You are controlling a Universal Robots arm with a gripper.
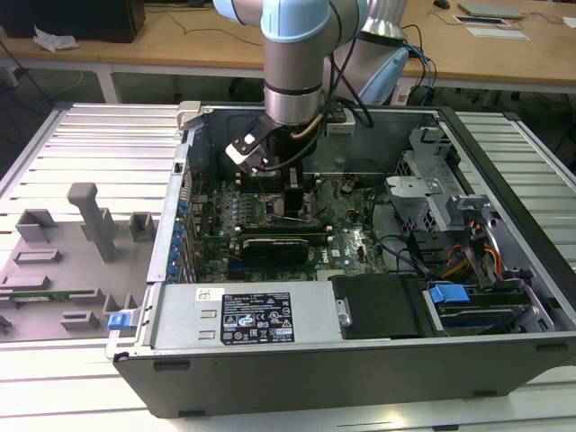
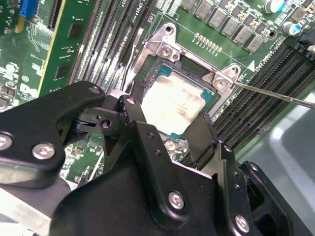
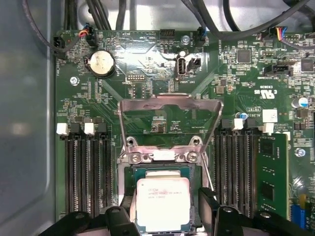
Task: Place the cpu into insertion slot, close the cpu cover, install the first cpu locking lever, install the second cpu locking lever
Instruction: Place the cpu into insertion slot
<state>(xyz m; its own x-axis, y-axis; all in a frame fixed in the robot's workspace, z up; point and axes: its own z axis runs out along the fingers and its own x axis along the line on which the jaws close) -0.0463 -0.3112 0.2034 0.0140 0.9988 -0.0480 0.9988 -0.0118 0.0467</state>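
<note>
The cpu (image 3: 162, 204) (image 2: 172, 105), a square chip with a pale silvery top, lies flat and squared up over the black-rimmed insertion slot (image 2: 189, 66) of the green motherboard. My gripper (image 3: 166, 209) (image 2: 167, 123) reaches down into the open computer case (image 1: 292, 193). Its two black fingers (image 3: 206, 204) stand spread on opposite sides of the chip, open around it. The cpu cover (image 3: 170, 103), a dull-silver frame with a square window, stands swung up behind the slot. A thin locking lever (image 2: 275, 94) sticks out beside the socket, unlatched.
Long black memory slots (image 3: 83, 167) flank the socket, and one module (image 3: 273, 177) sits in them. A coin cell (image 3: 102, 63) and cables lie beyond the cover. The case walls, drive cage (image 1: 432, 180) and power supply (image 1: 261, 315) hem the board in. Grey fixtures (image 1: 90, 216) stand on the table at the exterior view's left.
</note>
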